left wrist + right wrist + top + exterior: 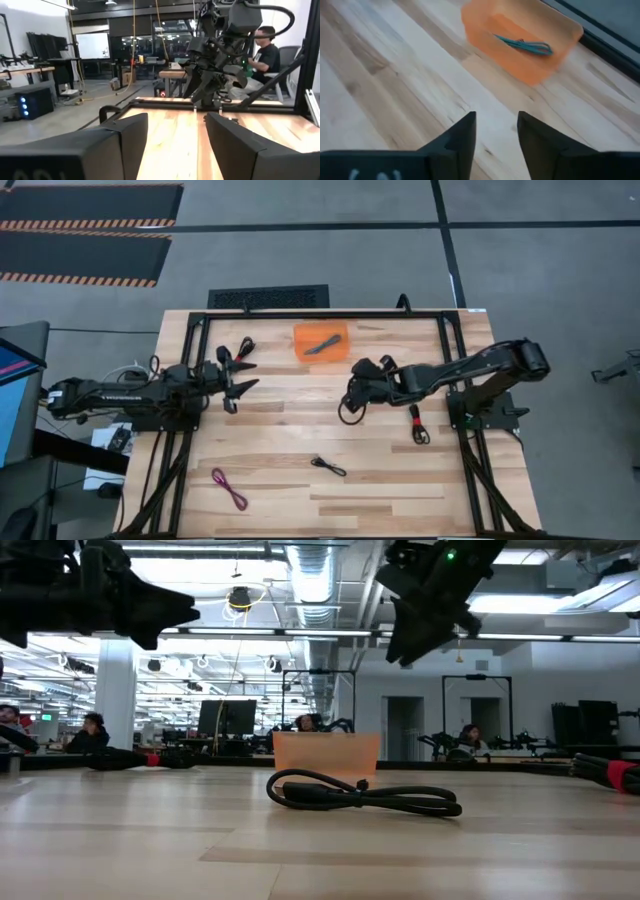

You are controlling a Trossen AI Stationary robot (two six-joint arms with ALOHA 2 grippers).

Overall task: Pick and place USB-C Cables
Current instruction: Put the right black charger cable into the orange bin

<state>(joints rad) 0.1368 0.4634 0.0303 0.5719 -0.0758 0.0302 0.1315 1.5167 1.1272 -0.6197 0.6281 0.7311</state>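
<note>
Wood table [280, 430] carries orange tray [320, 341], black cable [328, 466], magenta cable [229, 489], two red-and-black cables [415, 423]

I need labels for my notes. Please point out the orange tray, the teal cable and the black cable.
orange tray [510, 62], right wrist view, front wall.
teal cable [525, 45], right wrist view, middle.
black cable [365, 795], low view, middle.

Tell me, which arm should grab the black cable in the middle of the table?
Probably the right. Its gripper is empty, fingers open, and nearer the black cable than the left gripper, which waits near the table's left side.
</note>
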